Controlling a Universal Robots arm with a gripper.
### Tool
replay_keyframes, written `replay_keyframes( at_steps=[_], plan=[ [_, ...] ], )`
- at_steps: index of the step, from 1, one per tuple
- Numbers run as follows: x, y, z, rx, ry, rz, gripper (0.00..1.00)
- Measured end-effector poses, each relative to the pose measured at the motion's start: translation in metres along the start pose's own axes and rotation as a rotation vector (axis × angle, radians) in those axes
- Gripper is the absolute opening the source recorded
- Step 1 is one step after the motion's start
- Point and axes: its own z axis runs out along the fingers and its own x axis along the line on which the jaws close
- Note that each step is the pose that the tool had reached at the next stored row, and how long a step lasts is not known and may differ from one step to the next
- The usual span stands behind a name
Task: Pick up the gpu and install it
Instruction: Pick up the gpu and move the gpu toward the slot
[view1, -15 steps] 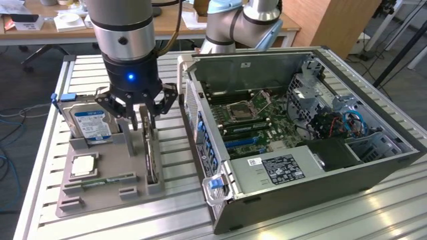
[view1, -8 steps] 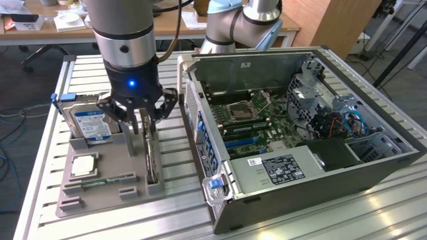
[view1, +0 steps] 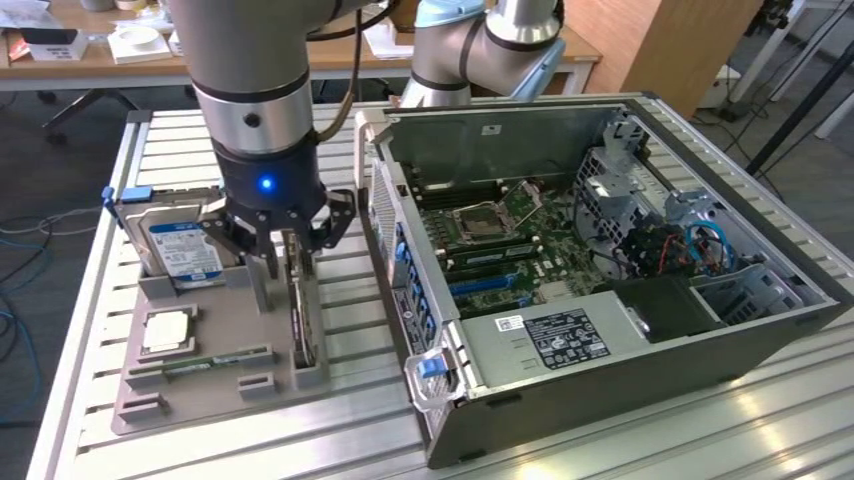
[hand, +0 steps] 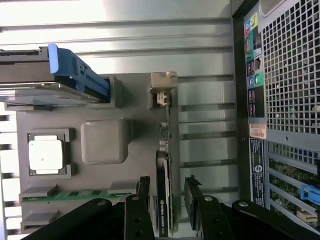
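Your gripper (hand: 167, 194) sits over the gpu (hand: 168, 145), fingers (hand: 193, 192) spread narrowly either side of the card, small gaps showing, nothing clamped. The gpu is a thin dark card with a green logo strip. It stands on its long edge in the gray holder tray (hand: 137, 110), along the tray's edge nearest the PC case (view1: 627, 385).
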Motion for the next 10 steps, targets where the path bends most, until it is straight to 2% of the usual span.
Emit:
replay_keyframes(
  at_steps=[5,10],
  plan=[
    [0.0001,-0.0005,0.0082,-0.0001,0.0000,0.000,0.41],
    [0.0000,-0.0011,0.0093,0.0000,0.0001,-0.001,0.41]
  ],
)
